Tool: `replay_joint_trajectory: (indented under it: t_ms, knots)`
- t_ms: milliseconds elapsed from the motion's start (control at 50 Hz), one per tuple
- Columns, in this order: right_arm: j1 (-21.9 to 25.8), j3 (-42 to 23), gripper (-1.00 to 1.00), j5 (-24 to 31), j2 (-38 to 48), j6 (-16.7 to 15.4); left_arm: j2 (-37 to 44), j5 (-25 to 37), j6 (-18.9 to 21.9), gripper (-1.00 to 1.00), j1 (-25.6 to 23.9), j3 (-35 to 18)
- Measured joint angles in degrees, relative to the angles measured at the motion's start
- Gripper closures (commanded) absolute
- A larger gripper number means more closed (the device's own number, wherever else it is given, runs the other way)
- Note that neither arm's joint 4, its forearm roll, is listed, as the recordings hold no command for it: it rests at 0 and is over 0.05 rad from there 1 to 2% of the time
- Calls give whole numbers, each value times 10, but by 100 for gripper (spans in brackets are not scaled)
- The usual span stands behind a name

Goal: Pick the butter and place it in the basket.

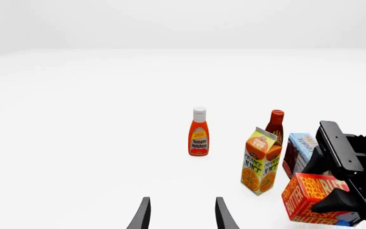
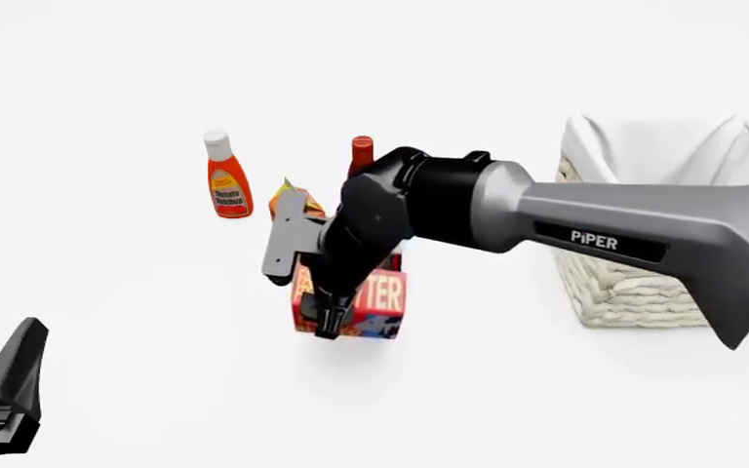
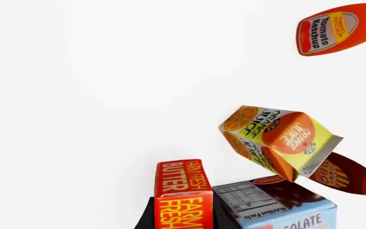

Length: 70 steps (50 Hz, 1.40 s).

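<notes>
The butter point(image 2: 381, 292) is a red-orange carton lettered "FARM FRESH BUTTER". It sits tilted between my right gripper's point(image 2: 346, 310) fingers, which are shut on it, low over the table in front of the other groceries. It also shows in the left wrist view point(image 1: 304, 195) and the right wrist view point(image 3: 181, 186). The basket point(image 2: 635, 283), cream wicker with a white lining, stands to the right, behind my right arm. My left gripper point(image 1: 183, 217) is open and empty at the near left, far from the butter.
An orange juice carton point(image 1: 260, 160), a chocolate pudding box point(image 1: 300, 150) and a dark red-capped bottle point(image 1: 276, 124) crowd just behind the butter. A ketchup bottle point(image 2: 227, 177) stands apart, further left.
</notes>
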Motion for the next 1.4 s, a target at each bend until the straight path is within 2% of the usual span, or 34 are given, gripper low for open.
replay_joint_trajectory:
  t_ms: [740, 1400]
  knots:
    - [-23, 55, 100, 0, -75, 0, 0, 0, 0, -100, 0, 0]
    - [-42, 19, 100, 33, -123, 59, 0, 0, 0, -100, 0, 0]
